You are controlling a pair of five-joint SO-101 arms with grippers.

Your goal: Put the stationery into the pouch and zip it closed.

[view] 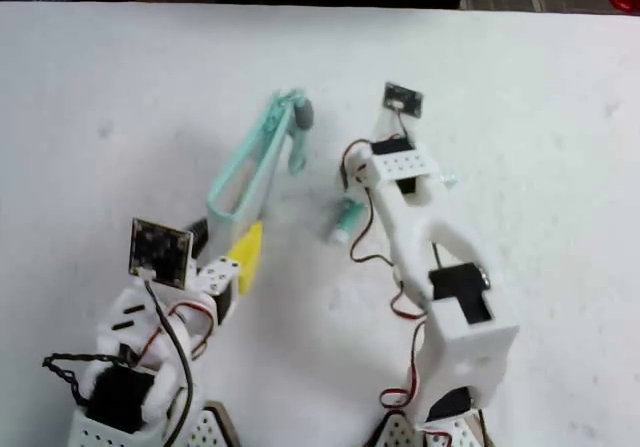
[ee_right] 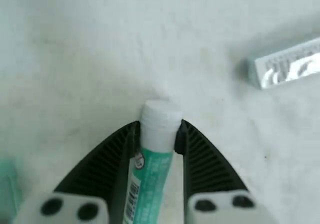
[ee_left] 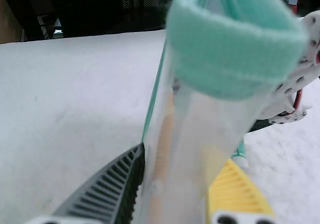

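Note:
The pouch point(view: 250, 167) is clear with teal trim and stretches diagonally away from the left arm. My left gripper point(view: 243, 252) is shut on its near end, the pouch point(ee_left: 200, 134) pinched between the black finger point(ee_left: 112, 191) and the yellow finger point(ee_left: 235, 189). Its teal end band point(ee_left: 235, 48) looms close in the left wrist view. My right gripper point(ee_right: 157, 131) is shut on a teal glue stick point(ee_right: 152, 169) with a white cap, held low over the table. In the high view the glue stick point(view: 345, 222) is just right of the pouch, at the right gripper point(view: 350, 207).
A small silvery oblong item point(ee_right: 287, 66) lies on the white table point(view: 520, 87) beyond the right gripper. A dark grey piece point(view: 302, 115) sits at the pouch's far end. The right arm's white body point(ee_left: 302, 78) is close beside the pouch.

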